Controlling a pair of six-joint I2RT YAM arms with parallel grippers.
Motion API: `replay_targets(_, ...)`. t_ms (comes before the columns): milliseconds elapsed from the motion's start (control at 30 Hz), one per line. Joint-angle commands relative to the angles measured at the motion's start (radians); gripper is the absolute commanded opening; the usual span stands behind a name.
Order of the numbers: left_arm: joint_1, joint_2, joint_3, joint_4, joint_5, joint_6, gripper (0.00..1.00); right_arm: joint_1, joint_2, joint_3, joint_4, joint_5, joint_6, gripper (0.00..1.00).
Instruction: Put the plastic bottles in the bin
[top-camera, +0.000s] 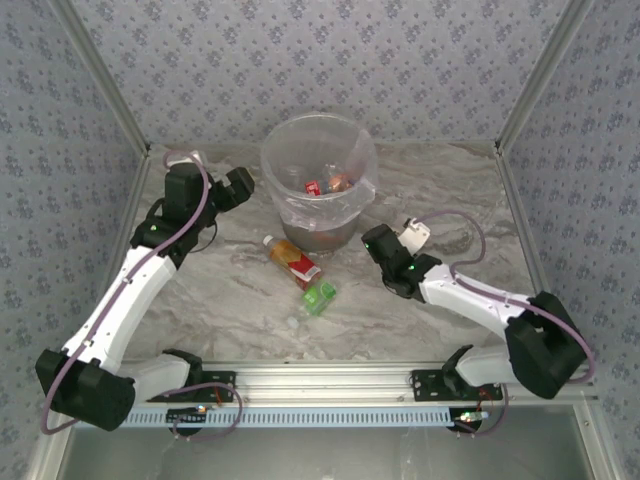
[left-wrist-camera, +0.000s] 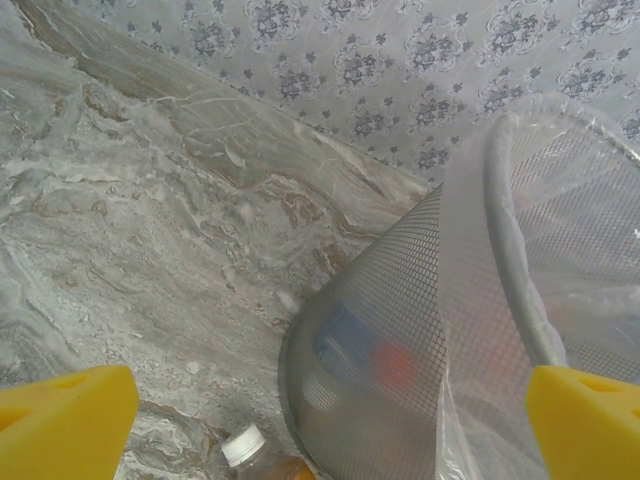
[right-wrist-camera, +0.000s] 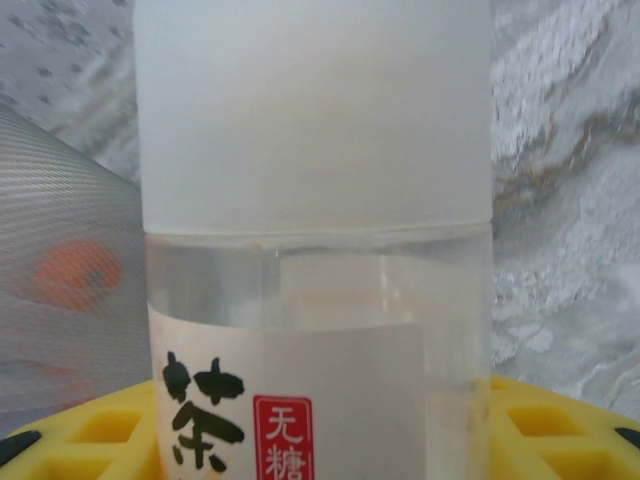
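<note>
Bottle (right-wrist-camera: 315, 300) fills the right wrist lens, clamped upright between my right gripper's (right-wrist-camera: 320, 445) yellow pads (right-wrist-camera: 560, 425), with the bin (right-wrist-camera: 60, 200) mesh just to its left. At the left wrist, my left gripper (left-wrist-camera: 325, 420) gapes wide and empty beside the bin wall, a white cap (left-wrist-camera: 243, 447) poking in below. From above, my right gripper sits low, right of the bin; a red bottle (top-camera: 292, 260) and a green bottle (top-camera: 320, 297) lie on the table (top-camera: 230, 300). If I swing across too low I could clip the rim and tip the bin, and slick plastic may slip.

Marbled table (top-camera: 220, 300): bin (top-camera: 350, 215) upright, red-label bottle (top-camera: 292, 260), green-label bottle (top-camera: 320, 297) lying nearby
</note>
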Motion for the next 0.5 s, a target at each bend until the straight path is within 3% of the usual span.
replay_targets(0,0.007,0.002,-0.009,0.043,0.006,-0.017,1.0,0.022,-0.071,0.005,-0.022,0.17,-0.092,0.39)
replay_targets(233,0.007,-0.007,-0.03,0.055,-0.014,-0.03,1.0,0.015,-0.206,0.021,0.053,0.226,-0.324,0.38)
replay_targets(467,0.007,-0.024,-0.048,0.059,-0.04,-0.038,0.99,-0.057,-0.277,0.079,0.148,0.084,-0.504,0.37)
